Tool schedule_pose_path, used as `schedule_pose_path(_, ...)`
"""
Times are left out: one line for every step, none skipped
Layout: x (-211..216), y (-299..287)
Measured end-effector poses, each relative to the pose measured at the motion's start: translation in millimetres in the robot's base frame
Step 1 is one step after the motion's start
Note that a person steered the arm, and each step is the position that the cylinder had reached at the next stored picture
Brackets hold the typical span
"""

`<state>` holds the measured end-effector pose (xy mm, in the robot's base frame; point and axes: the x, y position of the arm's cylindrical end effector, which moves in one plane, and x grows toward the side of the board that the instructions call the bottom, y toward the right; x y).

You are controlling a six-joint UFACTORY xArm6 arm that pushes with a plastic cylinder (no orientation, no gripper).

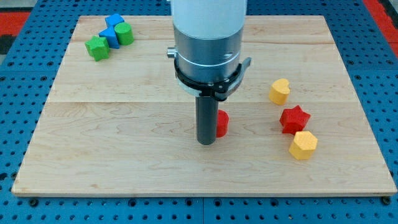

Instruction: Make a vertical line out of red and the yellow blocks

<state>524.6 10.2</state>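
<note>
My tip [206,142] rests on the board near the middle, touching or almost touching the left side of a small red block [222,123], which the rod partly hides. At the view's right a yellow heart-shaped block [280,91] lies above a red star block [294,119], and a yellow hexagonal block [303,145] lies just below the star. These three form a rough vertical column, close together.
At the view's top left a green star-like block [97,47], a blue block [112,32] and a green cylinder-like block [125,33] are clustered. The wooden board [124,143] sits on a blue perforated surface.
</note>
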Motion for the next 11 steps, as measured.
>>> schedule_pose_path(-51.0, 8.3)
schedule_pose_path(-67.4, 61.5)
schedule_pose_path(-70.8, 42.7)
schedule_pose_path(-62.0, 89.2)
schedule_pose_path(-68.1, 91.0)
schedule_pose_path(-110.3, 83.8)
schedule_pose_path(-144.7, 75.6)
schedule_pose_path(-163.1, 73.0)
schedule_pose_path(-173.5, 66.9)
schedule_pose_path(-164.8, 30.8)
schedule_pose_path(-154.7, 11.9)
